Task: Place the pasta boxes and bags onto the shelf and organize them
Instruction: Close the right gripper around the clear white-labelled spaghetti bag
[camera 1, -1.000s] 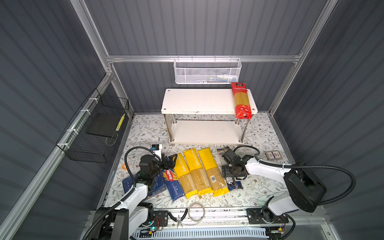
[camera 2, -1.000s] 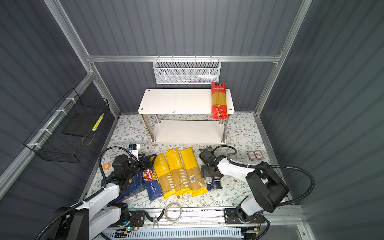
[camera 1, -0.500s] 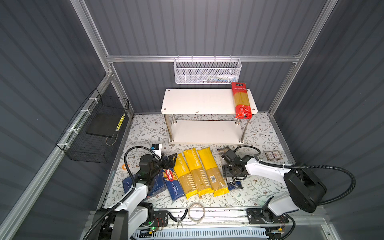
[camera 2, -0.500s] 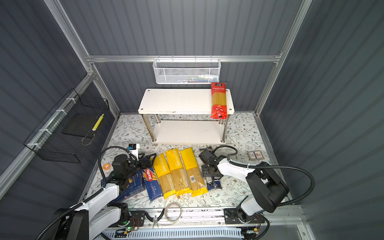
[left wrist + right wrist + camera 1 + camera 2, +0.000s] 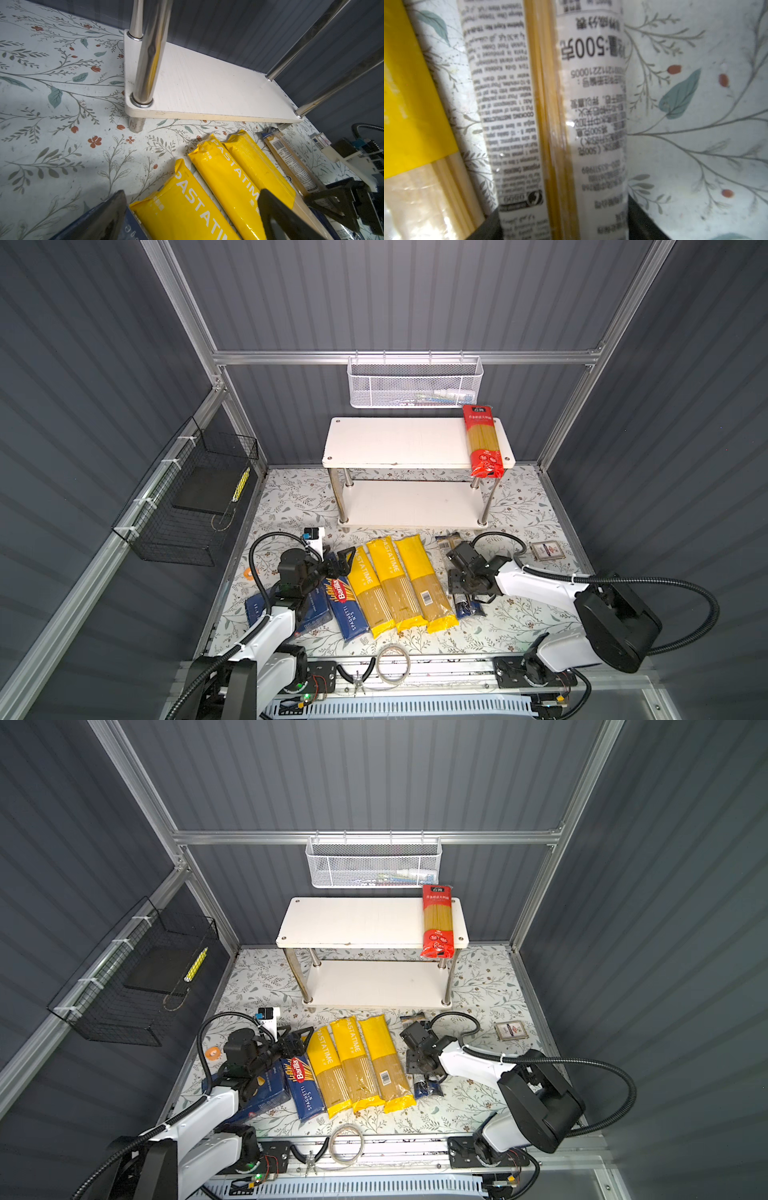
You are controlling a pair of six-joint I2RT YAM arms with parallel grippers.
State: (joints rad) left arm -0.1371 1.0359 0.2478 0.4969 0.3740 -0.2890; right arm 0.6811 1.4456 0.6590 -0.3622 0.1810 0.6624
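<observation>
The white shelf (image 5: 415, 443) (image 5: 353, 923) stands at the back, with a red bag (image 5: 484, 441) lying across the right end of its top board. On the floral mat lie three yellow bags (image 5: 392, 580) side by side. Left of them are a narrow Barilla box (image 5: 345, 605) and a wide one (image 5: 311, 612) partly under my left arm. My left gripper (image 5: 340, 566) (image 5: 191, 207) hovers open over the narrow box's far end and the nearest yellow bag. My right gripper (image 5: 461, 591) (image 5: 562, 226) is shut on the clear bag (image 5: 560, 104), which still rests on the mat; its dark-blue end (image 5: 467, 608) sticks out.
A white mesh basket (image 5: 415, 383) hangs on the back wall above the shelf. A black wire basket (image 5: 187, 506) hangs on the left wall. A small flat packet (image 5: 547, 550) lies at the right, an orange ring (image 5: 249, 572) at the left, a cable coil (image 5: 392, 662) at the front edge.
My right gripper's jaws have drawn in against the sides of the clear bag. My left arm has stayed in place, my right arm has shifted a little to the right, and no bag or box has moved.
</observation>
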